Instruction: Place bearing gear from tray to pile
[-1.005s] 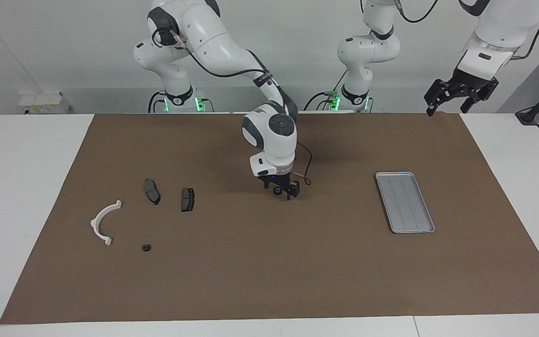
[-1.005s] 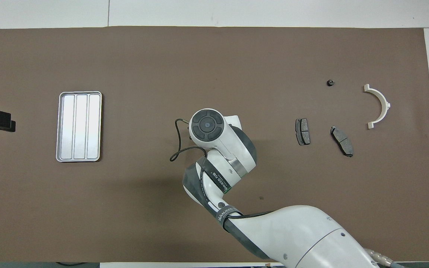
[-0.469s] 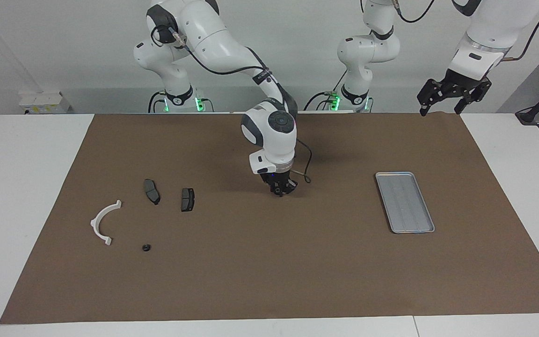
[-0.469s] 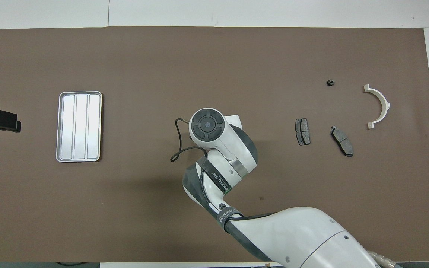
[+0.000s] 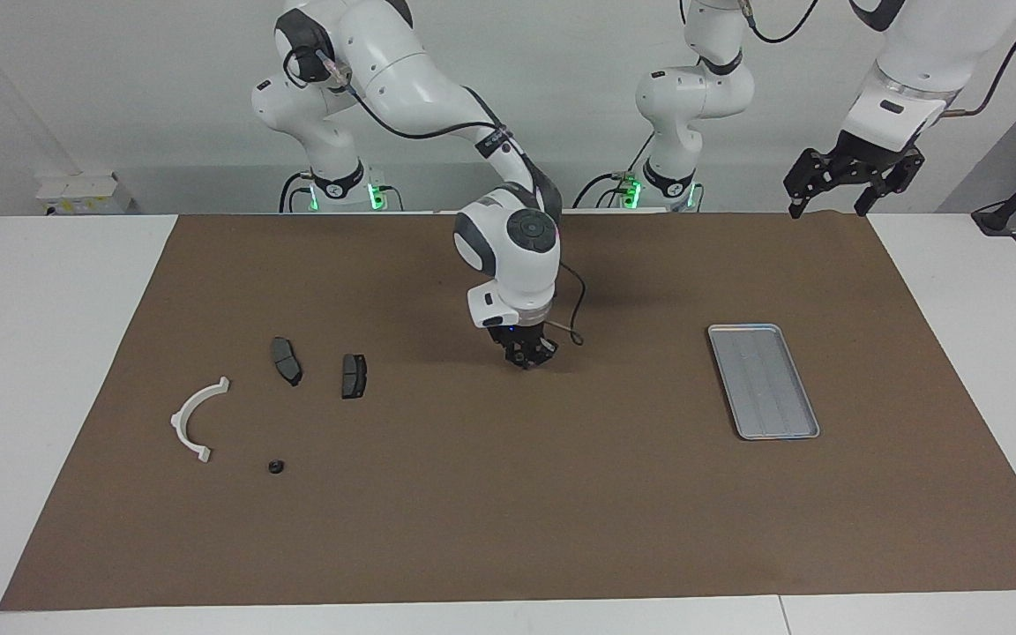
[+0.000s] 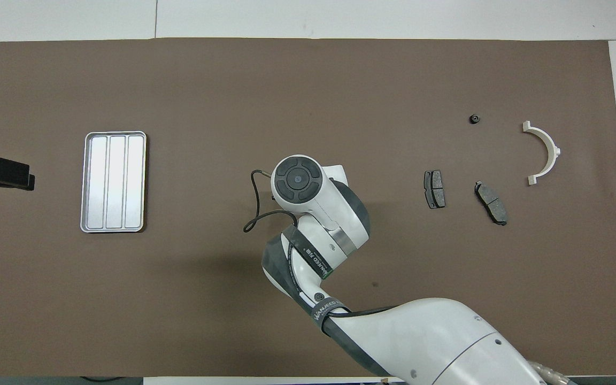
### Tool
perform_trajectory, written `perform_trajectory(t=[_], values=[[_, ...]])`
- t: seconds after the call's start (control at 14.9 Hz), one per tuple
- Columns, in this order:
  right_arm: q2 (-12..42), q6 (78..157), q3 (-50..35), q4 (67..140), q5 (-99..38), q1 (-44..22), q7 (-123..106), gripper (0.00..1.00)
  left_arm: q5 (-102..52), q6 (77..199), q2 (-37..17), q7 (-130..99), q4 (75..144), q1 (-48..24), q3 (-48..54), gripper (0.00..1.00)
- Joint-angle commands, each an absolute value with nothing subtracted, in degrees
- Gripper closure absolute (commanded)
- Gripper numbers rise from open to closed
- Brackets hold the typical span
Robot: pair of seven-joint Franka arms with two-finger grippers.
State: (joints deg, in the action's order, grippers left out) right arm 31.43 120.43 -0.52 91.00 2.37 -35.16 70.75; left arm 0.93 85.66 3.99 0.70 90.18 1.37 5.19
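Bearing gear: small, dark, probably hard, light; hidden, apparently pinched in narrowed right pincer [image 5: 526, 360] mid-counter.
Left pincer [image 5: 841, 183]: waiting spread, counter's left side.
Tray [image 5: 764, 381]: vacant.

One readable text only — a black band [image 6: 323, 312] round the right arm [image 6: 340, 224] carries white lettering that looks like "WANJEED", and a second band [image 6: 311, 258] higher up the arm repeats it — smaller print beside it cannot be made out
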Motion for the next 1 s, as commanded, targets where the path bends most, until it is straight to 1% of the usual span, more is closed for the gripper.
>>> perform_trajectory(t=[0.0,0.2,0.4,0.67,0.94], values=[[29.63,112.26,-0.97,85.79,2.9,-29.99,61.74,1.0,-1.49,86.66,5.8,2.11,92.11,0.97,4.66,0.0],[26.38,107.33,-0.97,84.99,2.81,-24.19,48.29,1.0,-1.49,86.84,5.89,2.2,92.46,0.88,4.66,0.0],[26.01,106.0,-0.97,83.94,2.64,-18.83,36.51,1.0,-1.67,86.92,6.06,2.2,92.72,0.88,4.66,0.0],[26.1,110.55,-1.05,86.12,2.02,-11.97,23.32,1.0,-1.76,86.92,6.15,2.2,92.9,0.79,4.66,0.0],[26.28,118.02,-1.14,90.87,1.93,-9.23,19.34,1.0,-1.67,86.75,6.15,1.67,92.9,0.09,4.66,0.0]])
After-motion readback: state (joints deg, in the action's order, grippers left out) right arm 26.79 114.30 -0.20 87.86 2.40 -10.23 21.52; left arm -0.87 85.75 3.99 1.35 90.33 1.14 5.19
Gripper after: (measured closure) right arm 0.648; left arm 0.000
